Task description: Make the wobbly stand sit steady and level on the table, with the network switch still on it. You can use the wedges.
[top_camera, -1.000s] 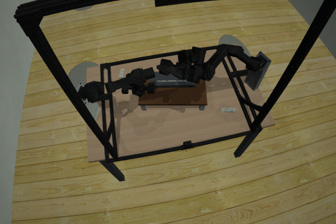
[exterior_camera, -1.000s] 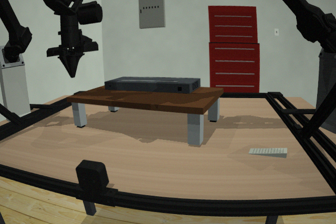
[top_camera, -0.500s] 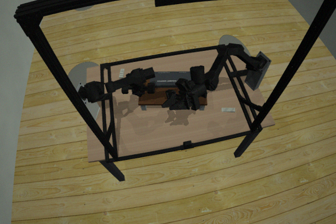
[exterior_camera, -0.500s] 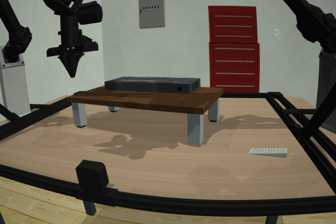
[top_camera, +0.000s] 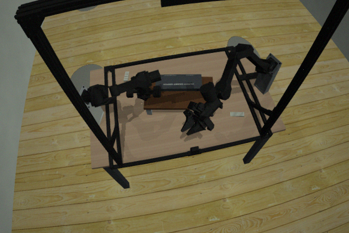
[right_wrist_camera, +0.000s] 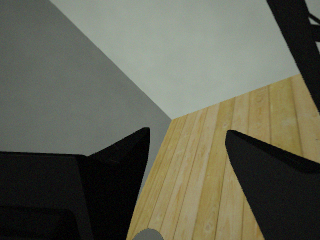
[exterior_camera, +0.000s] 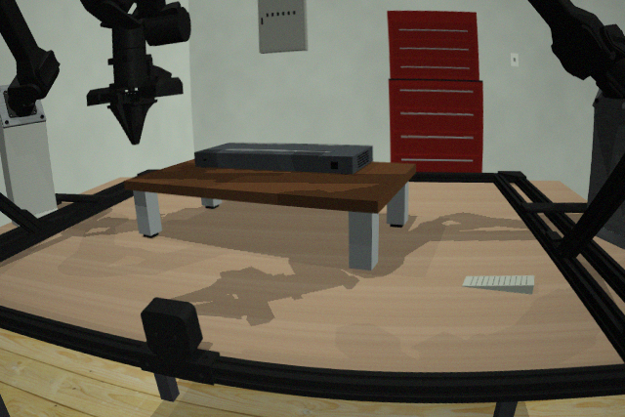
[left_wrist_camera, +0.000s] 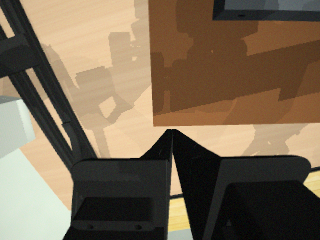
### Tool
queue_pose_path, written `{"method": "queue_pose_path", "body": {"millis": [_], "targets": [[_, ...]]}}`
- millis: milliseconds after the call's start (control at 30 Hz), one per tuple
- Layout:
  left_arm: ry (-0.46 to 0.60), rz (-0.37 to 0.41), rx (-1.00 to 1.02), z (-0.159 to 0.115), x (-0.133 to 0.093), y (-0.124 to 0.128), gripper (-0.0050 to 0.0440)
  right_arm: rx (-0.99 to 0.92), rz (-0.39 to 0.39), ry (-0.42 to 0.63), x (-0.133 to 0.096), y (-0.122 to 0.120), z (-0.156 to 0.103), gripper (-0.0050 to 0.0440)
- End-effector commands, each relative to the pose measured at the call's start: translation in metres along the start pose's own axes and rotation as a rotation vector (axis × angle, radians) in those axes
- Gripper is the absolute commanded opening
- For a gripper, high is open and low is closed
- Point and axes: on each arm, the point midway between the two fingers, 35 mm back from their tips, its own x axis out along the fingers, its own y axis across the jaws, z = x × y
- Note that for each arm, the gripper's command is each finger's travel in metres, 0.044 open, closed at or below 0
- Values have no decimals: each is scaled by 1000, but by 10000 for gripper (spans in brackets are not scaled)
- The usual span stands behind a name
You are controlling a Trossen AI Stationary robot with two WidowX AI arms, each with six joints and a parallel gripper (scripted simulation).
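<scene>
Red cabinet [exterior_camera: 435,92] in ext. view, barely in top.

- Open space runs under the stand [top_camera: 169,102] [exterior_camera: 272,191] [left_wrist_camera: 225,75] between its legs.
- The network switch [top_camera: 180,81] [exterior_camera: 282,157] [left_wrist_camera: 270,6] obstructs passage low across the stand's top.
- The left end effector [top_camera: 143,97] [exterior_camera: 134,142] [left_wrist_camera: 171,133] occupies air near one end.
- The right end effector [top_camera: 188,132] [right_wrist_camera: 187,135] juts over the surface [top_camera: 157,140] [exterior_camera: 429,326] [left_wrist_camera: 125,15] beyond the stand's long edge.
- A gap separates the near wedge [top_camera: 236,114] [exterior_camera: 498,283] from the closest leg [exterior_camera: 363,240].
- The black rail [top_camera: 157,158] [exterior_camera: 353,376] bars low entry.
</scene>
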Motion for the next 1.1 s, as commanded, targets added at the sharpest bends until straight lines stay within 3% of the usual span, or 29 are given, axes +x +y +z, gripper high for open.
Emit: {"method": "queue_pose_path", "body": {"millis": [0, 67, 100, 433, 633, 667, 1000, 1067], "targets": [[0, 0, 0, 0, 0, 0, 0, 23, -17, 21, -11, -5, -3, 241], [0, 0, 0, 0, 0, 0, 0, 23, -17, 21, -11, -5, -3, 241], [0, 0, 0, 0, 0, 0, 0, 12, -24, 46, -4, -8, -17, 241], [0, 0, 0, 0, 0, 0, 0, 90, -225, 335, -57, -61, -119, 241], [0, 0, 0, 0, 0, 0, 0, 90, -225, 335, -57, -61, -119, 241], [0, 0, 0, 0, 0, 0, 0, 79, -233, 360, -55, -64, -131, 241], [0, 0, 0, 0, 0, 0, 0, 125, -461, 599, -140, -115, -209, 241], [0, 0, 0, 0, 0, 0, 0, 125, -461, 599, -140, -115, -209, 241]]}}
